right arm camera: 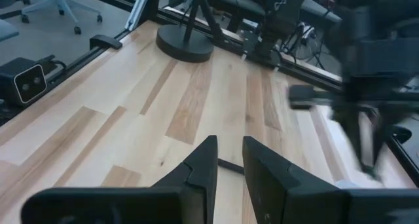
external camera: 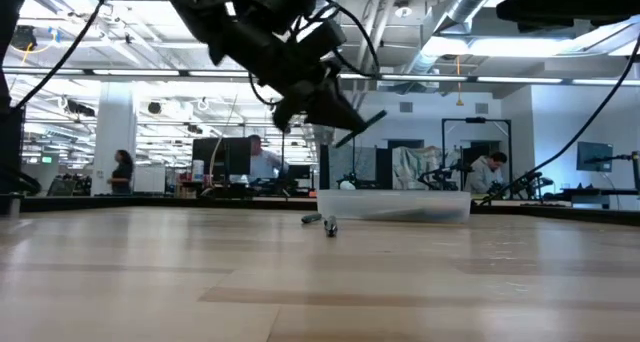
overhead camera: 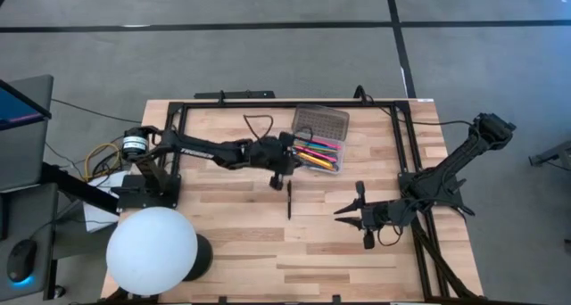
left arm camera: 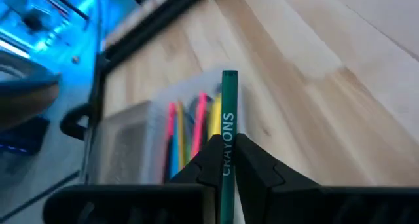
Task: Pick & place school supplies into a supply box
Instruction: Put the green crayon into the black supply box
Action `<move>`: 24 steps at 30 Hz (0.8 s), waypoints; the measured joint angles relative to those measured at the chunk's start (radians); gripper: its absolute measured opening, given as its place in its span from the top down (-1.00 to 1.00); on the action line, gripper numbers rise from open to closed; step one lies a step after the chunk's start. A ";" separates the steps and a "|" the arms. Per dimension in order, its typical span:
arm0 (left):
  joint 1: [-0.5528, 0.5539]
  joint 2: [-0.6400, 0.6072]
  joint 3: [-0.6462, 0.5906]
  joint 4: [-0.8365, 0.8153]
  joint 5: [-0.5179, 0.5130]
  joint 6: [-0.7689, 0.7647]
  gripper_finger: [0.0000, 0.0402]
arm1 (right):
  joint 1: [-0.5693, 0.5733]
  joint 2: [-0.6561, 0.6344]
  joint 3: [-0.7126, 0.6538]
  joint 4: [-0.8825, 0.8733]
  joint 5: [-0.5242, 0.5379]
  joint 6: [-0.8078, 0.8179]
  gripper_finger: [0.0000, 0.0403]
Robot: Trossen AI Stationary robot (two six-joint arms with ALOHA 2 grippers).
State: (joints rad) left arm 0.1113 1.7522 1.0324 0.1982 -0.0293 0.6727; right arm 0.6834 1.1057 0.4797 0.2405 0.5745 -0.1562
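Note:
My left gripper [overhead camera: 293, 153] [left arm camera: 228, 144] hangs above the table beside the supply box [overhead camera: 318, 153], shut on a green crayon [left arm camera: 229, 96] printed "CRAYONS". The box is a translucent tray holding pink, yellow and blue pens [left arm camera: 193, 129]. Its dotted grey-brown lid [overhead camera: 321, 122] lies open on the far side. In the low view the crayon [external camera: 365, 119] sticks out of the raised gripper at a slant, above the box [external camera: 395, 204]. A black pen [overhead camera: 289, 200] [external camera: 330, 227] lies flat on the wood. My right gripper [overhead camera: 341, 212] [right arm camera: 229, 160] waits raised, right of that pen, open by a narrow gap. My left gripper pinches the green crayon between its two fingers at the lettered part of the shaft [left arm camera: 228, 129]. The crayon runs along the fingers, and its free end [left arm camera: 230, 74] sticks out ahead toward the box. It is lifted clear of the table.
A black metal frame [overhead camera: 268, 103] runs round the table's far, left and right sides. A white globe on a dark base [overhead camera: 152, 250] stands at the near left corner. Bare wood [overhead camera: 268, 251] lies between the pen and the near edge. People sit in the room behind.

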 joint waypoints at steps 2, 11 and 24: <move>0.032 0.009 0.000 0.043 0.043 -0.003 0.91 | 0.000 0.000 0.000 -0.001 0.000 0.000 0.67; 0.141 0.155 0.040 0.130 0.103 -0.050 0.91 | 0.000 0.000 0.000 -0.015 0.001 0.000 0.67; 0.186 0.247 0.096 0.128 0.095 -0.105 0.88 | 0.000 0.000 0.000 -0.026 0.001 0.003 0.67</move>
State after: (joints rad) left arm 0.2969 1.9995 1.1286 0.3257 0.0659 0.5674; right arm 0.6834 1.1057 0.4793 0.2142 0.5758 -0.1535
